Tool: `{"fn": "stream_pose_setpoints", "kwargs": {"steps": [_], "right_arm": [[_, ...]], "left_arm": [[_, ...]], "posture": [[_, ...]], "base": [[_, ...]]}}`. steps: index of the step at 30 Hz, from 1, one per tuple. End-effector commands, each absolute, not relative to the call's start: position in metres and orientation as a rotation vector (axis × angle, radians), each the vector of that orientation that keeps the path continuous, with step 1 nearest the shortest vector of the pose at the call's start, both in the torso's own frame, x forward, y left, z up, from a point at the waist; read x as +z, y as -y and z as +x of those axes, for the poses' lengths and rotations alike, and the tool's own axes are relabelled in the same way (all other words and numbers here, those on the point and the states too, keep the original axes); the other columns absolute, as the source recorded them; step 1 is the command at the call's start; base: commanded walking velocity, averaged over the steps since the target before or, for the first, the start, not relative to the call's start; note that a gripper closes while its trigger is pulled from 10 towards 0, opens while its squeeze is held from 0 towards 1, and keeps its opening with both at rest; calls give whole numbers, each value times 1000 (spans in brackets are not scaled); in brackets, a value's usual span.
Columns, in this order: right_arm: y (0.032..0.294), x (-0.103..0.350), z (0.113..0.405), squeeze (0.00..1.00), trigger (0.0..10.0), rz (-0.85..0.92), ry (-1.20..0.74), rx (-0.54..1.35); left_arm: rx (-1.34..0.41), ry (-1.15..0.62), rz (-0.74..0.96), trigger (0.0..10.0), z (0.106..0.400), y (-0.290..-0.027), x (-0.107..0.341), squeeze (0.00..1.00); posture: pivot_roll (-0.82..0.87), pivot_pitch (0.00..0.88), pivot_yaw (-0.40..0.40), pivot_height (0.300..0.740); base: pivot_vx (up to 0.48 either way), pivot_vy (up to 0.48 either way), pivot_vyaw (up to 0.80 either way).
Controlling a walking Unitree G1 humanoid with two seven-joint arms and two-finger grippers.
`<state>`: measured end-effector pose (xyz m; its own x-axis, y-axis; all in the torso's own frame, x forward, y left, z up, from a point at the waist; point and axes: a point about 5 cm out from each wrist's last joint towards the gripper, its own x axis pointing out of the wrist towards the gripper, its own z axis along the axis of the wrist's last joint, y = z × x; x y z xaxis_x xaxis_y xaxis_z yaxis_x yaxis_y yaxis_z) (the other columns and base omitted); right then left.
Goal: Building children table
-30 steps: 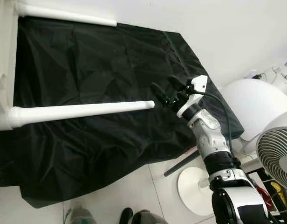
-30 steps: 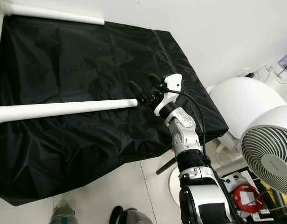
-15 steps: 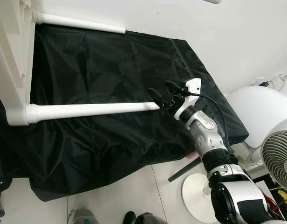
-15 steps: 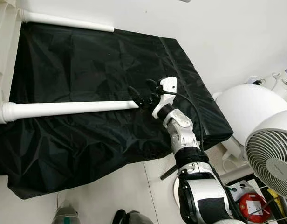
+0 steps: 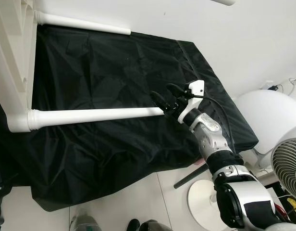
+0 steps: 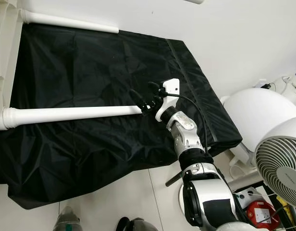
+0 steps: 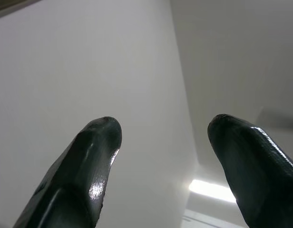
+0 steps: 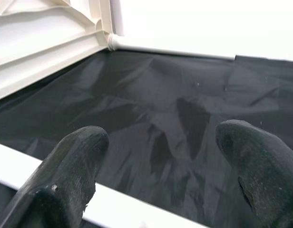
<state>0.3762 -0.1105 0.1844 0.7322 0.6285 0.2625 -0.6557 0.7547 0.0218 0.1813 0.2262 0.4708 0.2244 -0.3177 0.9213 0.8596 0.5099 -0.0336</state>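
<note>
A white children's table lies on its side on a black cloth (image 5: 114,67); its top (image 5: 11,57) stands at the left edge. Two white legs stick out to the right: a near leg (image 5: 95,115) and a far leg (image 5: 83,24) by the wall. My right gripper (image 5: 166,97) is open at the free end of the near leg, its lower finger (image 8: 65,175) right at the leg's tip and the upper one above it. In the right wrist view the near leg (image 8: 132,211) runs under the fingers. My left gripper (image 7: 163,156) is open, pointing at a white wall and ceiling.
The black cloth covers a low platform whose front edge drops to a pale tiled floor (image 5: 138,202). A white fan (image 5: 289,166), a round white base (image 5: 203,199) with a dark pole, and a white rounded object (image 5: 270,118) crowd the right side. A white wall (image 5: 225,33) runs behind.
My right gripper has crept a little further left along the tip of the near leg. Compared with a second ago the camera has shifted, bringing the tabletop into view at left.
</note>
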Motion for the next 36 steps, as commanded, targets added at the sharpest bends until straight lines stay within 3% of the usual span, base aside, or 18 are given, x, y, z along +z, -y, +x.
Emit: {"fn": "stream_pose_setpoints", "kwargs": {"steps": [1, 6, 9, 14, 21, 31, 36], "right_arm": [[116, 184, 377, 0, 10000, 106, 249, 698], [119, 184, 379, 0, 10000, 98, 238, 695], [120, 184, 380, 0, 10000, 90, 233, 693], [121, 184, 382, 0, 10000, 73, 223, 696], [125, 184, 383, 0, 10000, 60, 217, 691], [125, 186, 383, 0, 10000, 68, 243, 667], [132, 177, 377, 0, 10000, 88, 262, 609]], "left_arm": [[-1375, 1216, -356, 10000, 152, -210, 465, 0], [-1460, 1141, -316, 10000, 144, -207, 436, 0], [-1482, 971, -219, 10000, 153, -191, 410, 0], [-1506, 758, -207, 10000, 169, -177, 385, 0], [-1511, 575, -119, 10000, 184, -161, 365, 0], [-1396, 424, -18, 10000, 208, -147, 343, 0], [-1186, 219, 122, 10000, 243, -134, 300, 0]], "posture": [[256, 120, -209, 740], [253, 118, -217, 740], [246, 127, -221, 740], [238, 131, -212, 740], [233, 136, -199, 740], [222, 147, -156, 740], [214, 155, -91, 740]], "base": [[0, 0, 0], [0, 0, 0], [0, 0, 0], [0, 0, 0], [0, 0, 0], [0, 0, 0], [0, 0, 0]]}}
